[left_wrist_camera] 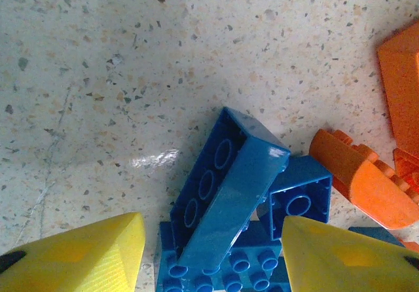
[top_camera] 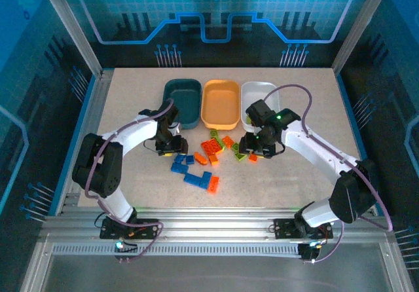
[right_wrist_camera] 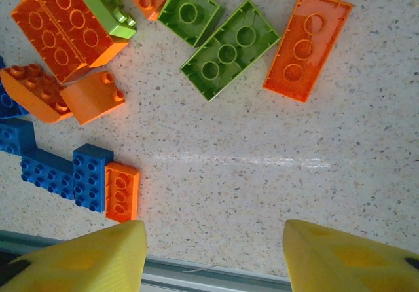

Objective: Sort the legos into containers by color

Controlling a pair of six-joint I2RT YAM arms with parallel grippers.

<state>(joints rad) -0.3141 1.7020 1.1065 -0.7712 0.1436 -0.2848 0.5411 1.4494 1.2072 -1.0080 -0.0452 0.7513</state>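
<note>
Three tubs stand side by side at the far middle of the desk: a dark teal tub on the left, an orange tub in the middle and a white tub on the right. The legos lie scattered on the desk just in front of them, with blue mostly to the left and near side, and orange and lime green to the right.

The left gripper is down at the left edge of the heap. Its jaws stand at middling width on either side of a long blue brick. This brick lies tilted, hollow underside showing, propped on a blue studded brick. A thin gap shows at each yellow fingertip, so the brick is not clamped. A smaller blue brick touches its right side, and an orange sloped brick lies just beyond.

The right gripper hovers at the right edge of the heap. Its jaws are parted at middling width over bare desk and hold nothing. A lime green brick and a flat orange brick lie well beyond its fingertips. A small orange brick lies near its left fingertip.
</note>
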